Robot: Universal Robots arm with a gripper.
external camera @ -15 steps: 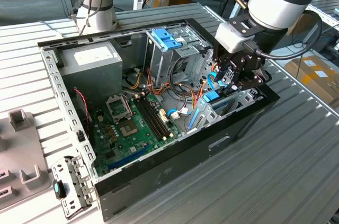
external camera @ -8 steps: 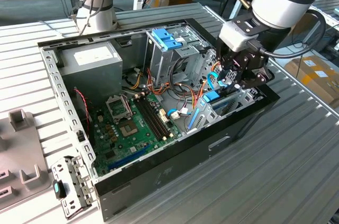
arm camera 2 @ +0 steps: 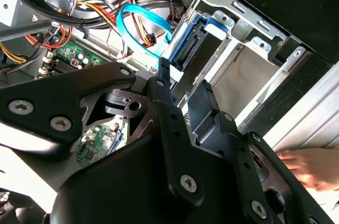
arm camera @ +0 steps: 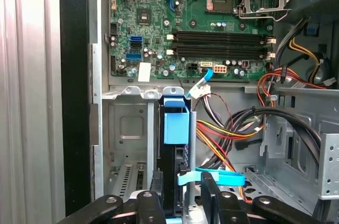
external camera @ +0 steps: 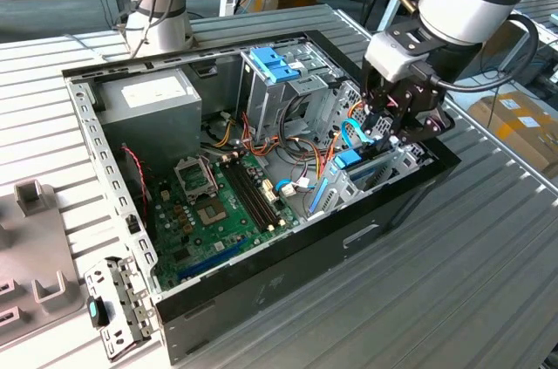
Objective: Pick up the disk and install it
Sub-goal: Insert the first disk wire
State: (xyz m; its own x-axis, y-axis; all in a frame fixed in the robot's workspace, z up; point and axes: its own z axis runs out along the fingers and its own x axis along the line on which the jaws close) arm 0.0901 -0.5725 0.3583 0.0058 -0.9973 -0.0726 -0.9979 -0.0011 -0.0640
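Open black desktop computer case (external camera: 288,269) sits on the ribbed grey surface (external camera: 453,299) — the black hand (external camera: 397,120) is down inside it, open around the silver-grey disk with light-blue rail (arm camera: 176,144), standing on edge in the metal drive bay (arm camera: 130,128) beside the green motherboard (arm camera: 190,23).

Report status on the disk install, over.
Gripper down inside the case, jaws astride the disk, contact unclear. Disk edge-up in the metal bay. Blue cable and wire bundle crowd alongside.
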